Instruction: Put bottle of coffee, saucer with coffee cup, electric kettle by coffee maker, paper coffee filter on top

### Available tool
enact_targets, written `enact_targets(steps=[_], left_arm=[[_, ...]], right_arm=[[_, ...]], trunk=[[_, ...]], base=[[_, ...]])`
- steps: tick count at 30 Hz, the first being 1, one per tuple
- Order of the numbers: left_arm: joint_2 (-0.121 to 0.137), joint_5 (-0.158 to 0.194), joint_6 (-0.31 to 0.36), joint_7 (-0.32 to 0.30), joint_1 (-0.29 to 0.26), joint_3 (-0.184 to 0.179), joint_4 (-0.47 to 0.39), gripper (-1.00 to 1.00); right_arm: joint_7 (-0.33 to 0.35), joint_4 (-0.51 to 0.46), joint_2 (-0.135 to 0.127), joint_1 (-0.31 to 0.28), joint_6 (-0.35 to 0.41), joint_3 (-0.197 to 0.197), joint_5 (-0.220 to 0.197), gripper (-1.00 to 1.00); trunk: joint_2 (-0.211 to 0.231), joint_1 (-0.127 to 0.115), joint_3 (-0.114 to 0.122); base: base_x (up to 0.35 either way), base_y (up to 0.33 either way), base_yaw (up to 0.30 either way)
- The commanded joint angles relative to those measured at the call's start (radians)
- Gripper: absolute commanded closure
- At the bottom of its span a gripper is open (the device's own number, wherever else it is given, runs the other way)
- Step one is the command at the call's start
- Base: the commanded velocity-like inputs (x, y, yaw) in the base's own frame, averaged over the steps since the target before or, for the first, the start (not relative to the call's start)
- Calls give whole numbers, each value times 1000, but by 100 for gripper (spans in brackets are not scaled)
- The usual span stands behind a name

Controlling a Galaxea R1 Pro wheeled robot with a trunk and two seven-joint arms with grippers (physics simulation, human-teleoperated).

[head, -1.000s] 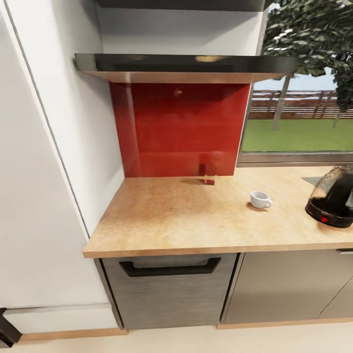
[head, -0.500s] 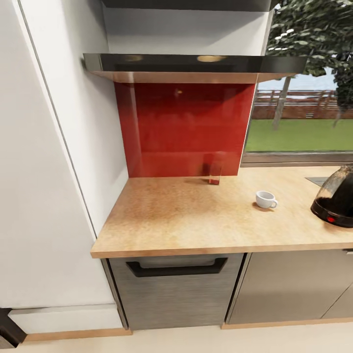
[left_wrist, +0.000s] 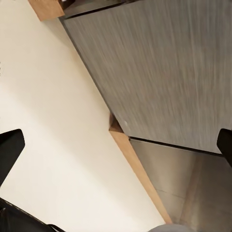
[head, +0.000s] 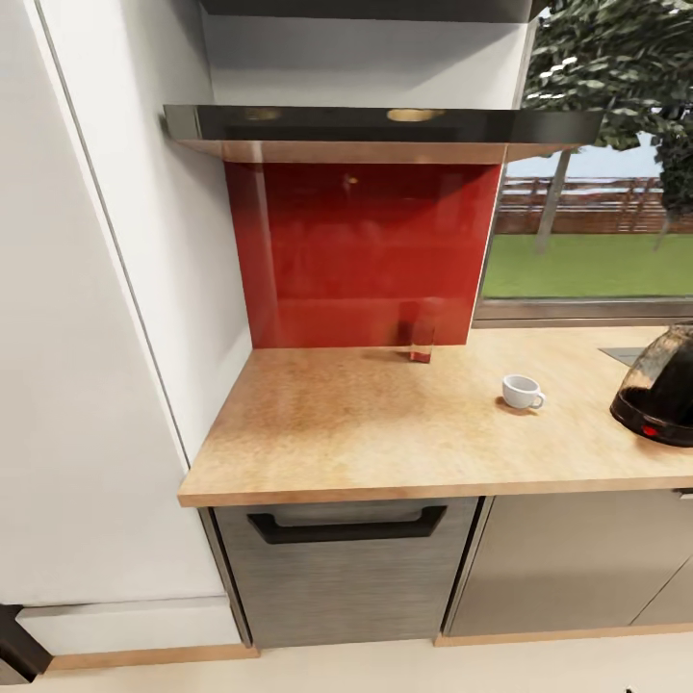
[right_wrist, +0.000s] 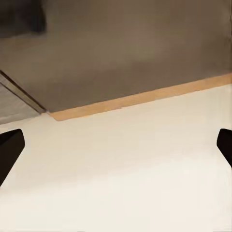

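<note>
The countertop [head: 385,423] carries the cup [head: 521,392], standing alone well right of centre, and the kettle [head: 660,390] further right at the view's edge, apart from the cup. A small glass [head: 421,339] stands against the red backsplash [head: 361,250]. The left gripper [left_wrist: 116,145] and right gripper [right_wrist: 116,147] both have fingers spread wide, holding nothing, above the pale floor [right_wrist: 125,179] by the cabinet fronts [left_wrist: 159,63].

Soft, even daylight; glossy red backsplash [head: 361,255] glares; renders slightly blurred.
</note>
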Motion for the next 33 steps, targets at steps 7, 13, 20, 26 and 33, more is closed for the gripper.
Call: enact_targets(steps=[7, 13, 20, 26, 33], left_arm=[[0, 10, 4, -2, 0, -9, -1, -100], [0, 10, 4, -2, 0, -10, -1, -100], [0, 10, 4, -2, 0, -10, -1, -100], [0, 10, 3, -2, 0, -10, -1, -100], [0, 10, 3, -2, 0, -10, -1, -100]], right_arm=[[288, -240, -279, 0, 11, 9, -290, -100], [310, -370, -373, 0, 172, 9, -339, -100], [313, -386, -402, 0, 207, 9, -343, -100], [314, -389, -408, 0, 212, 9, -344, -100], [314, -389, -408, 0, 212, 9, -344, -100]], trunk=[[0, 0, -1], [0, 0, -1], [0, 0, -1], [0, 0, -1], [0, 0, -1]], base=[[0, 0, 0], [0, 0, -1], [0, 0, -148], [0, 0, -269], [0, 0, -283]])
